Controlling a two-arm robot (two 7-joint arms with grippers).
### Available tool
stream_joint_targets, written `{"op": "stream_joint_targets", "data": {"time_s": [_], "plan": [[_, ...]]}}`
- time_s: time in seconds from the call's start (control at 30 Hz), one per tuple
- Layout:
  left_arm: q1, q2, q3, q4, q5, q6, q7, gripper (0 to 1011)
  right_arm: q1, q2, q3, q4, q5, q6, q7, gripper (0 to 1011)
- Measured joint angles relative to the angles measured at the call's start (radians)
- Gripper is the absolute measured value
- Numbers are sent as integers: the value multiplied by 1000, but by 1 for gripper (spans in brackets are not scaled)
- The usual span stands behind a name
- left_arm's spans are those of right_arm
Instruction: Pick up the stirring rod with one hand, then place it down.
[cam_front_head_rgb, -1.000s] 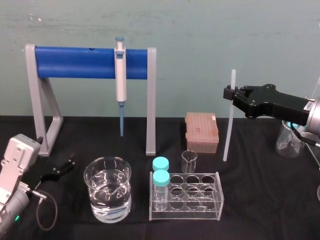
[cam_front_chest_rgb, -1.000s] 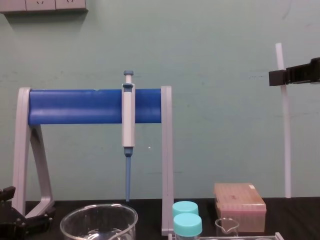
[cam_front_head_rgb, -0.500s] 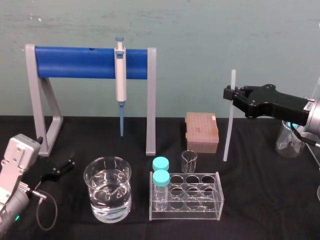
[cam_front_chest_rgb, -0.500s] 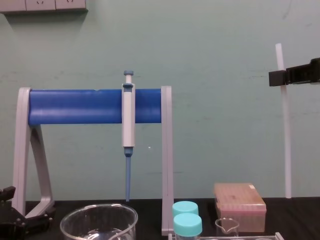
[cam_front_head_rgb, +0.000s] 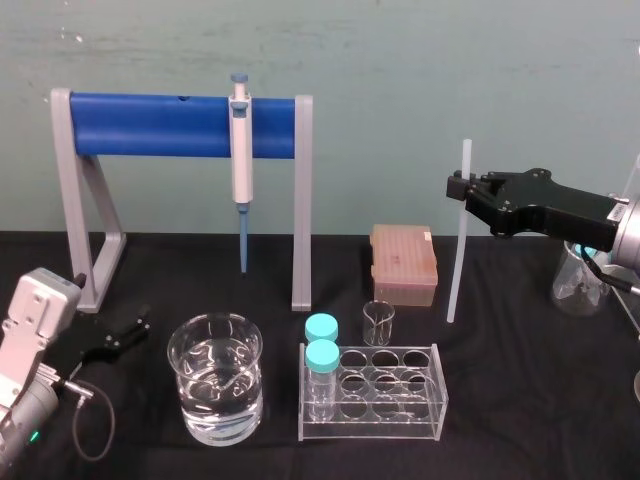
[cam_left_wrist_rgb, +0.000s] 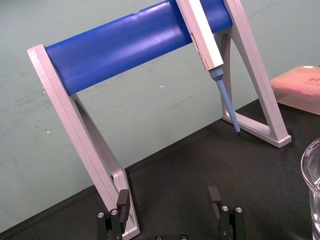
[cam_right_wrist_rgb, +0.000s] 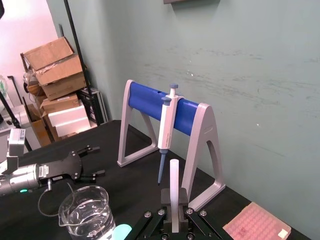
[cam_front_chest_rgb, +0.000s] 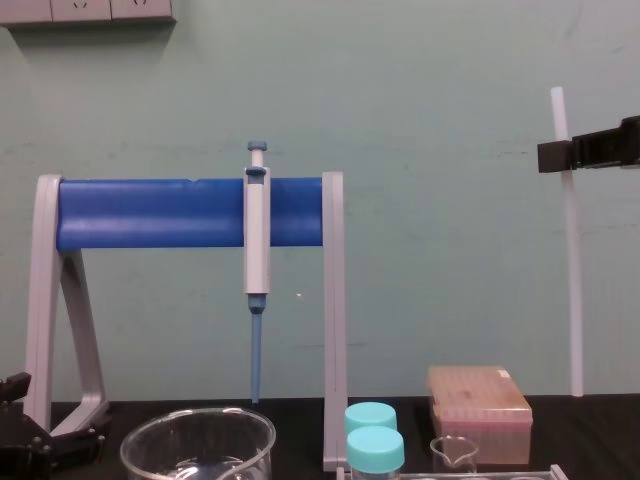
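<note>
Stirring rod: the stirring rod (cam_front_head_rgb: 457, 240) is held nearly upright at the right of the scene, gripped close to its top end. In the chest view its lower end (cam_front_chest_rgb: 575, 385) is seen raised clear of the tabletop (cam_front_head_rgb: 520, 400).
Right gripper: the right gripper (cam_front_head_rgb: 462, 187) is reached in from the right at height, and its fingers (cam_right_wrist_rgb: 164, 214) are clamped on the stirring rod.
Left gripper: the left gripper (cam_front_head_rgb: 118, 338) is rested low at the near left, beside the stand's left foot. Its fingers (cam_left_wrist_rgb: 122, 197) are set apart, with nothing between them.
Pipette: the pipette (cam_front_head_rgb: 240, 150) is hung on the blue bar of the stand (cam_front_head_rgb: 150, 125), tip down, well apart from the rod.
Tip box: the pink tip box (cam_front_head_rgb: 404, 262) is placed on the tabletop just left of the rod's lower end.
Tube rack: the clear tube rack (cam_front_head_rgb: 385, 395) is set near the front, with two teal-capped vials (cam_front_head_rgb: 321, 352) stood in its left side.
Beaker: the glass beaker (cam_front_head_rgb: 215, 390) is placed left of the rack.
</note>
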Motion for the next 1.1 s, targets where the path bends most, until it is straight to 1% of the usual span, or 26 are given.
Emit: {"op": "stream_joint_targets", "data": {"time_s": [1.1], "plan": [[0, 0, 0, 0, 0, 0, 0, 1005, 0, 0, 0, 0, 0, 0, 0, 70]]}}
